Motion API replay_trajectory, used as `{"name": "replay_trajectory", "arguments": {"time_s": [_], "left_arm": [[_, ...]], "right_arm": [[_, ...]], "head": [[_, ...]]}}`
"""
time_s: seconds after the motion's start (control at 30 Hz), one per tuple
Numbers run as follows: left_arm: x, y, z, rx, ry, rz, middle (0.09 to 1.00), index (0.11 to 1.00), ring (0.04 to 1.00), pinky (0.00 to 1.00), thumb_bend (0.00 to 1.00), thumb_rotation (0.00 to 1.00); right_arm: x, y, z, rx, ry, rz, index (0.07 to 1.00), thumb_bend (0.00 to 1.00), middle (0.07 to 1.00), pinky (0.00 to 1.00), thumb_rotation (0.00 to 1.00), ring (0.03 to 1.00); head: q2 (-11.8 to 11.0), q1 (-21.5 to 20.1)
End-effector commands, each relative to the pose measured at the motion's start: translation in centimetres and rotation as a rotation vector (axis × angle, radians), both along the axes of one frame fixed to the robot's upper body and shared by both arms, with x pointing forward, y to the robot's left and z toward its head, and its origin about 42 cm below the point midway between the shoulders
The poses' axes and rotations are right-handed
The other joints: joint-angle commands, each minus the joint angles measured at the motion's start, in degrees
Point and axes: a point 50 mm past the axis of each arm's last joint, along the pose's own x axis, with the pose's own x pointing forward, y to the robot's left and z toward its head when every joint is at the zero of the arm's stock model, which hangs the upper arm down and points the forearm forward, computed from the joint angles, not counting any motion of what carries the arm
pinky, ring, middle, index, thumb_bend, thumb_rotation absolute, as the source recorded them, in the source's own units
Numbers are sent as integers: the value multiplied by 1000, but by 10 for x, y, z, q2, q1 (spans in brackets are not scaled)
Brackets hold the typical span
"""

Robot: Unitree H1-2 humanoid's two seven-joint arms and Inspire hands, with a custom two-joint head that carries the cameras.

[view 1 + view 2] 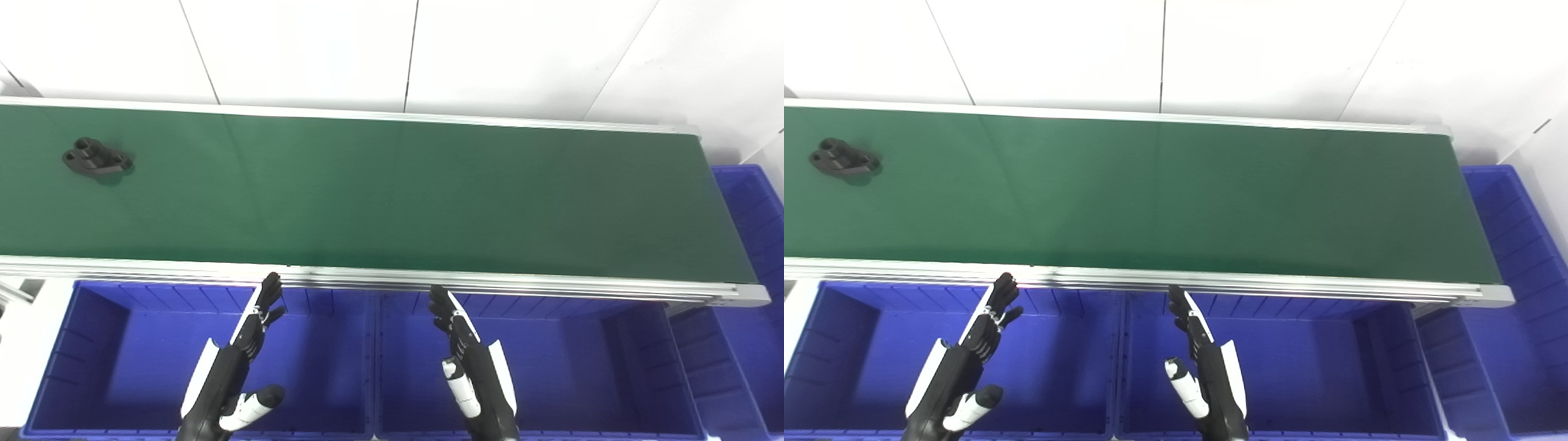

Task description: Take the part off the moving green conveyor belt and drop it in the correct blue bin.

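Both hands — left hand (236, 367), right hand (471, 361) — empty, fingers spread above blue bins (122, 343); part (96, 157) far-left on belt (398, 196).

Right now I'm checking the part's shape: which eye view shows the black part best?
The left eye view: the black part lies farther inside the picture on the green belt. The right eye view shows it whole too, nearer the left edge.

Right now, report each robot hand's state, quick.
Left robot hand: open, holding nothing, over a blue plastic bin.
Right robot hand: open, holding nothing.
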Motion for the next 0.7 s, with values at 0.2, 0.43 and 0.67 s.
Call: {"name": "replay_trajectory", "arguments": {"time_s": [0.2, 0.43, 0.67], "left_arm": [[0, 0, 7, 2, -43, 12, 1000, 1000, 979, 906, 761, 850], [-1, 0, 7, -3, -40, 13, 1000, 1000, 987, 937, 761, 833], [1, 0, 5, -8, -34, 10, 1000, 1000, 988, 924, 766, 848]], "right_arm": [[0, 2, 9, 11, -43, 2, 929, 892, 934, 931, 1000, 930], [0, 2, 9, 8, -43, 1, 928, 890, 931, 918, 1000, 923], [0, 2, 8, 10, -38, 5, 929, 896, 931, 927, 1000, 926]], "head": [[2, -1], [2, 0], [1, 1]]}}
